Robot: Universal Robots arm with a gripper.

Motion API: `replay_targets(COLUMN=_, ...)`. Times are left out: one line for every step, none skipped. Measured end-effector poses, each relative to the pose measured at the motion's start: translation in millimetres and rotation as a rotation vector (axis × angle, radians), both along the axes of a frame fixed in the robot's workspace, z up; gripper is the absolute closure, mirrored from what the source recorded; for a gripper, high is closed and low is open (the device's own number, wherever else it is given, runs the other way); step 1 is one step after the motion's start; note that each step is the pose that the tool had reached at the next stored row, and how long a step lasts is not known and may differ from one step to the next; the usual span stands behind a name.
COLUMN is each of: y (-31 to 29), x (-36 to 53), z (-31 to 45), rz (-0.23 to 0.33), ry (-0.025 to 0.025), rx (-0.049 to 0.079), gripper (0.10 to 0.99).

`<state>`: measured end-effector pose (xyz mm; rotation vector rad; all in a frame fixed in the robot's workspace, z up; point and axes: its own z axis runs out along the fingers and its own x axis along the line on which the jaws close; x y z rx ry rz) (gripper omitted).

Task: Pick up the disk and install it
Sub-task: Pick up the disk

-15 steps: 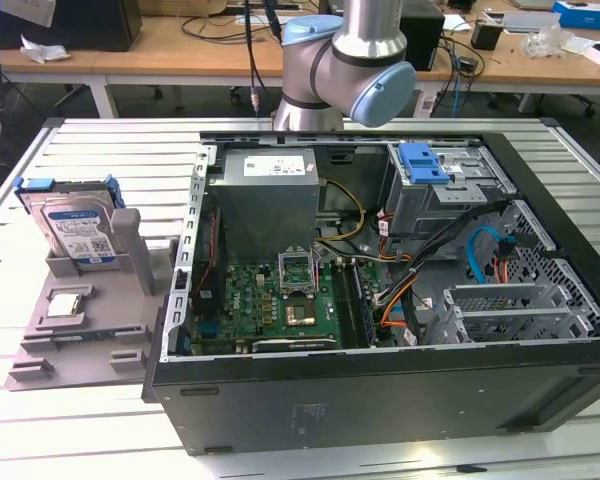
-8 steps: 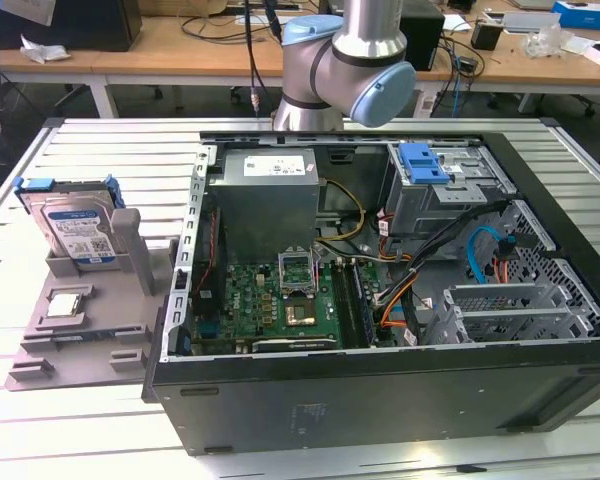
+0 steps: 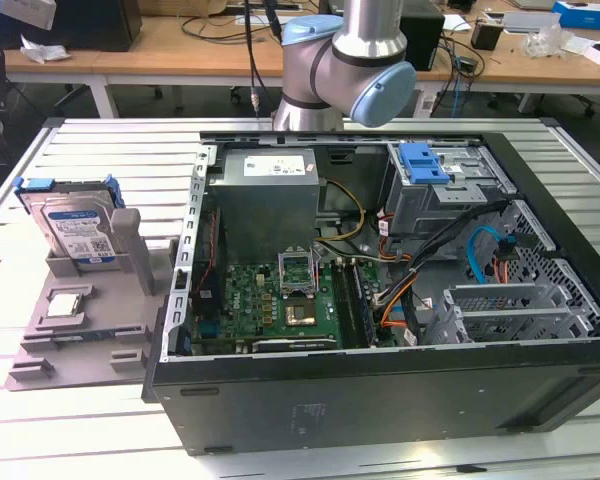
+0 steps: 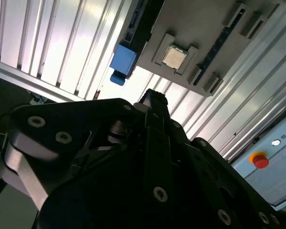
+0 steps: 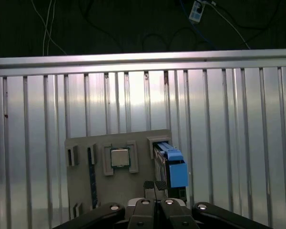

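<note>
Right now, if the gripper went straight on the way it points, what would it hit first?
Probably the gray holder, in the gap between the disk and the small chip. The gripper aims there, though depth is hard to judge.

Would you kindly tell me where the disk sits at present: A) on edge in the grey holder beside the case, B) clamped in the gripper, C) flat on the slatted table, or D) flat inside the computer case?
A: the disk stands on edge in the grey holder, outside the computer case, on the exterior view's left.
</note>
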<state>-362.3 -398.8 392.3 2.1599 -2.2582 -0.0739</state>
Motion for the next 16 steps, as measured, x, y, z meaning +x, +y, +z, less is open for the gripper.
replay_targets(y=0.0, x=0.0, z=0.0, rz=0.000, ry=0.0000, rx=0.000, gripper=0.984)
replay_targets(y=0.0, x=0.0, z=0.0, rz=0.000, ry=0.0000, rx=0.000, gripper=0.984)
replay_targets(y=0.0, x=0.1, z=0.0, rz=0.000, ry=0.0000, rx=0.000, gripper=0.984)
replay_targets(y=0.0, x=0.1, z=0.0, rz=0.000, ry=0.0000, rx=0.000, gripper=0.984)
replay_targets(y=0.0, x=0.2, z=0.0, rz=0.000, ry=0.0000, rx=0.000, gripper=0.984)
replay_targets(y=0.0, x=0.2, z=0.0, rz=0.000, ry=0.0000, rx=0.000, gripper=0.973)
replay_targets(y=0.0, x=0.2, z=0.0, rz=0.000, ry=0.0001, rx=0.000, gripper=0.918)
replay_targets(y=0.0, x=0.2, z=0.0, rz=0.000, ry=0.0000, rx=0.000, gripper=0.855)
replay_targets(y=0.0, x=0.3, z=0.0, rz=0.000, ry=0.0000, rx=0.000, gripper=0.792)
replay_targets(y=0.0, x=0.3, z=0.0, rz=0.000, ry=0.0000, rx=0.000, gripper=0.733)
replay_targets(y=0.0, x=0.4, z=0.0, rz=0.000, ry=0.0000, rx=0.000, gripper=0.671)
replay_targets(y=0.0, x=0.4, z=0.0, rz=0.000, ry=0.0000, rx=0.000, gripper=0.608)
replay_targets(y=0.0, x=0.4, z=0.0, rz=0.000, ry=0.0000, rx=0.000, gripper=0.608)
replay_targets(y=0.0, x=0.4, z=0.0, rz=0.000, ry=0.0000, rx=0.000, gripper=0.608)
replay_targets(y=0.0, x=0.5, z=0.0, rz=0.000, ry=0.0001, rx=0.000, gripper=0.608)
replay_targets(y=0.0, x=0.5, z=0.0, rz=0.000, ry=-0.0001, rx=0.000, gripper=0.608)
